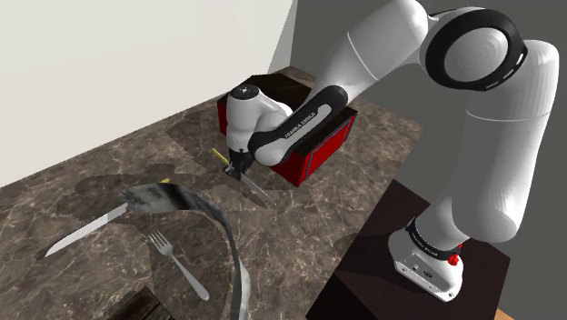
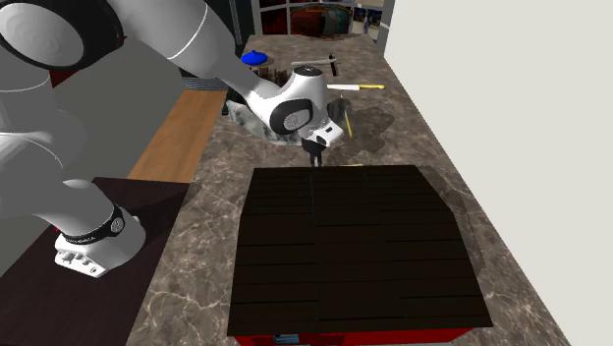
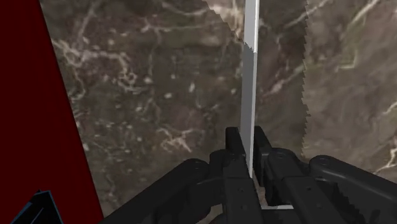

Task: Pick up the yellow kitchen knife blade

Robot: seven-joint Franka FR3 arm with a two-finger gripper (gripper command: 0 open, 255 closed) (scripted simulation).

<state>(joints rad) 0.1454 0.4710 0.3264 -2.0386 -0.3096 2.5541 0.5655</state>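
A knife with a yellow handle (image 1: 219, 156) and a grey blade (image 1: 258, 190) lies low over the dark marble counter (image 1: 300, 227), next to the red box. My black gripper (image 1: 238, 167) is shut on the blade (image 3: 249, 76) near the handle, one finger on each flat side. In the second exterior view the gripper (image 2: 314, 149) points down just beyond the box's dark top, and the yellow handle (image 2: 346, 125) sticks out beside it. Whether the knife is off the counter I cannot tell.
The red box (image 1: 313, 145) with a dark slatted top (image 2: 354, 246) stands right beside the gripper. A second knife (image 1: 86, 229), a fork (image 1: 179, 265) and a curved metallic strip (image 1: 218, 223) lie on the counter towards the shoulder view's left. A wall borders the counter.
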